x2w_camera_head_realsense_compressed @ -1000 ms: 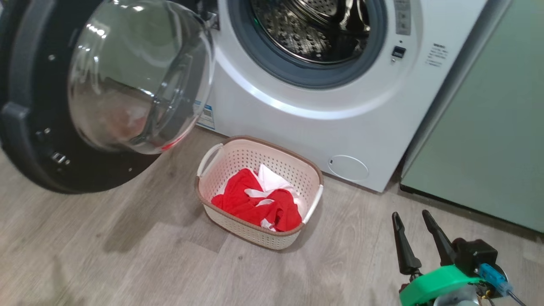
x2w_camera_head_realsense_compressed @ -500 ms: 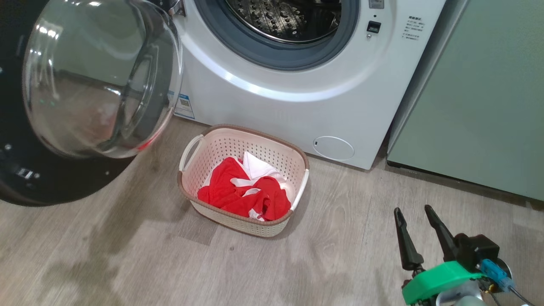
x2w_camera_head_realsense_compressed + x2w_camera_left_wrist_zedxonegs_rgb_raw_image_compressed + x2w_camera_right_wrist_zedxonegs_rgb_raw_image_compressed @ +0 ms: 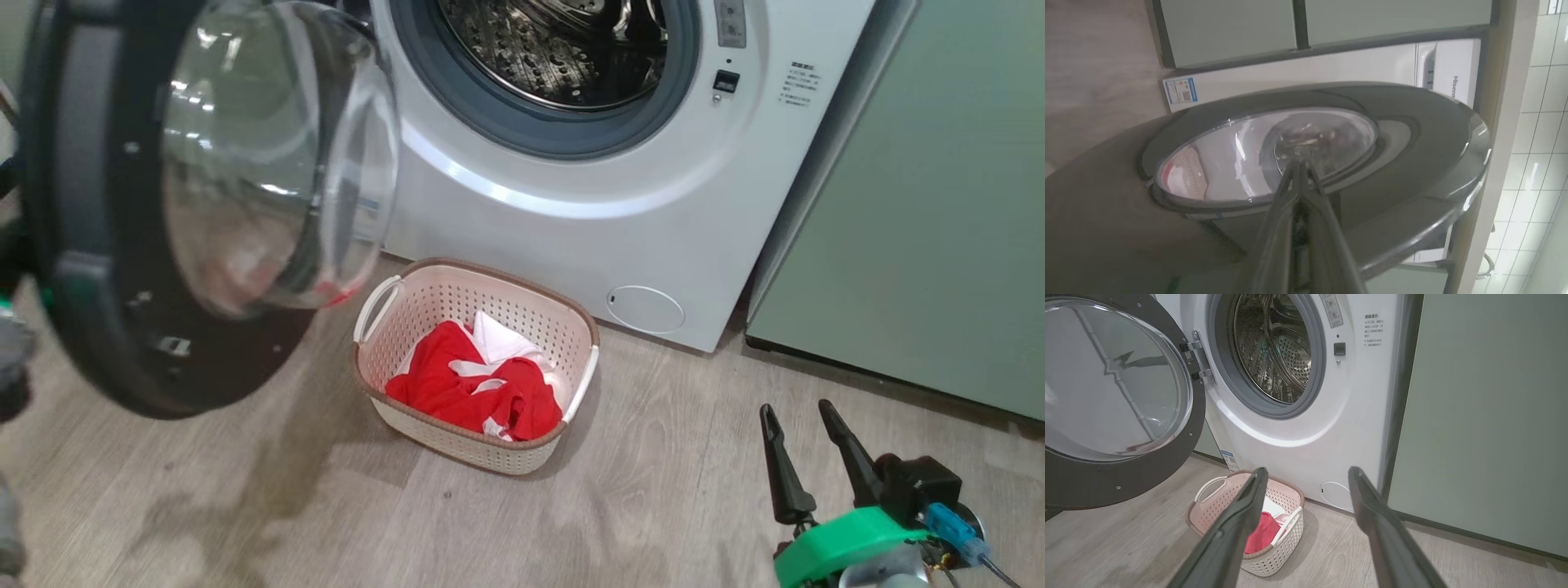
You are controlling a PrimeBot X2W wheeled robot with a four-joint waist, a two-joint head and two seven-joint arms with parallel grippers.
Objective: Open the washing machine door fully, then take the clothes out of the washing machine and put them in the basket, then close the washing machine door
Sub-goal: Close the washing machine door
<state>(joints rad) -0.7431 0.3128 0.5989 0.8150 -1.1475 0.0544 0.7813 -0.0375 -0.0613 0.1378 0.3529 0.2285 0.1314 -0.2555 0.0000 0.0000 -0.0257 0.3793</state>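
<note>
The washing machine [image 3: 588, 212] stands with its steel drum [image 3: 563, 49] showing no clothes. The washing machine door [image 3: 90, 245] hangs open at the left, turned partly toward the opening, its glass bulge [image 3: 269, 155] facing the machine. In the left wrist view my left gripper [image 3: 1298, 163] is shut, tips at the outer face of the door [image 3: 1412, 134], near its glass centre. The red and white clothes [image 3: 457, 392] lie in the cream basket [image 3: 490, 268] on the floor before the machine. My right gripper [image 3: 795, 407] hovers open and empty at the lower right, right of the basket [image 3: 1208, 506].
Pale-green cabinets [image 3: 922, 204] stand against the machine's right side. The wooden floor [image 3: 653, 490] runs between basket and right gripper. A blurred grey shape [image 3: 12, 351] shows at the left edge behind the door.
The head view has shifted. The door now stands more edge-on, swung a little toward the machine's opening. The basket, the clothes and the right gripper keep their places.
</note>
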